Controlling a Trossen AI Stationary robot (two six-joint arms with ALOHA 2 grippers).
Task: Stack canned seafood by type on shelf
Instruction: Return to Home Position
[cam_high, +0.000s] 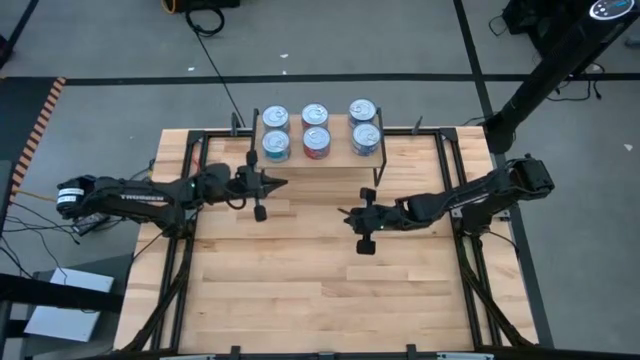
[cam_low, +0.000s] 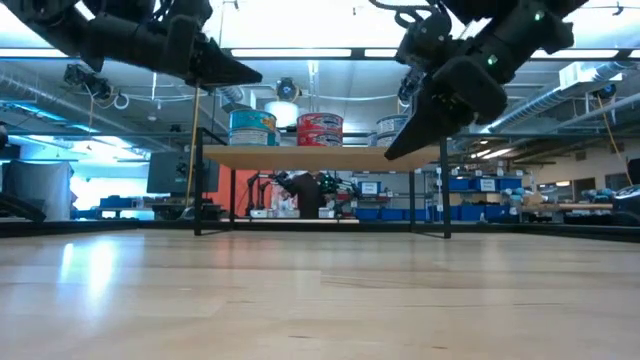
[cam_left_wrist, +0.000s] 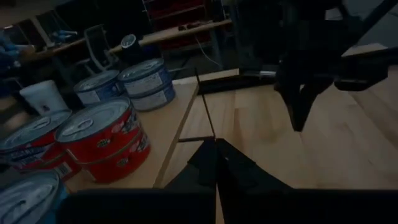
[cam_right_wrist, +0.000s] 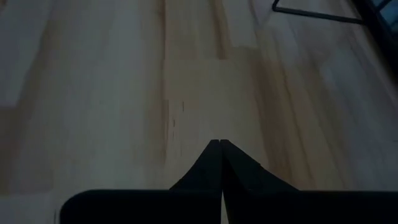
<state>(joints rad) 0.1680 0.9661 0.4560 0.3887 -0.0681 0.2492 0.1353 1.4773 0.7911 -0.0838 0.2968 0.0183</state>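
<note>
Cans (cam_high: 316, 142) on shelf (cam_high: 339, 150), left tool (cam_high: 284, 182), right tool (cam_high: 344, 212) closed

Silver-lidded round tins (cam_high: 316, 115) standing upright in two rows of three on the small light-wood shelf (cam_high: 340, 155), red tins (cam_left_wrist: 102, 140) sitting stacked in the middle, teal tins (cam_high: 275, 147) and blue tins (cam_high: 364, 138) flanking them

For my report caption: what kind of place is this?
Probably a robotics lab or workshop: blue bins on racks behind the table, bare ceiling ducts, and cables across the grey floor.
</note>
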